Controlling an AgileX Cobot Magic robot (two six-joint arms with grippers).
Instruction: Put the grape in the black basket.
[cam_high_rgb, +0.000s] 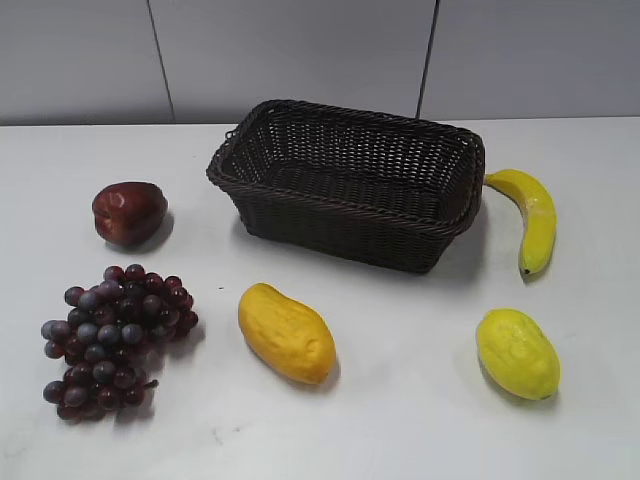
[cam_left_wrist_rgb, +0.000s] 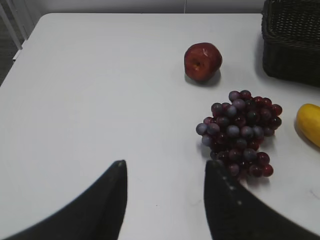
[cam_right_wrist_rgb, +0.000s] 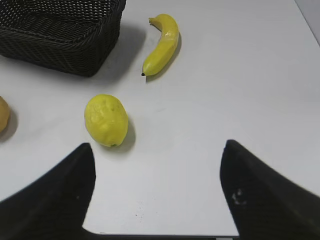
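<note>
Exterior view: nearest the camera, the bunch of small round dark purple-red grapes (cam_high_rgb: 113, 341) lies on the white table (cam_high_rgb: 400, 420), front-left of the large rectangular dark woven wicker basket (cam_high_rgb: 350, 180). Single dark red apple (cam_high_rgb: 128, 212) left of the basket, between it and the table's left side. Orange-yellow mango-like fruit (cam_high_rgb: 286, 333) in front of the basket; lumpy yellow lemon-like fruit (cam_high_rgb: 517, 353) front-right; yellow banana (cam_high_rgb: 531, 217) just beside the basket's right end. Bare table between grapes and basket; neither arm in this view.

Left wrist view: left gripper (cam_left_wrist_rgb: 165, 195) fingers spread apart, nothing between them. Grapes just right of the right finger. Wide bare table to the left, its edge at far left.

Right wrist view: right gripper (cam_right_wrist_rgb: 157, 195) fingers wide apart, holding nothing. Lemon-like fruit near the left finger, in front of the basket corner; table edge close below.
</note>
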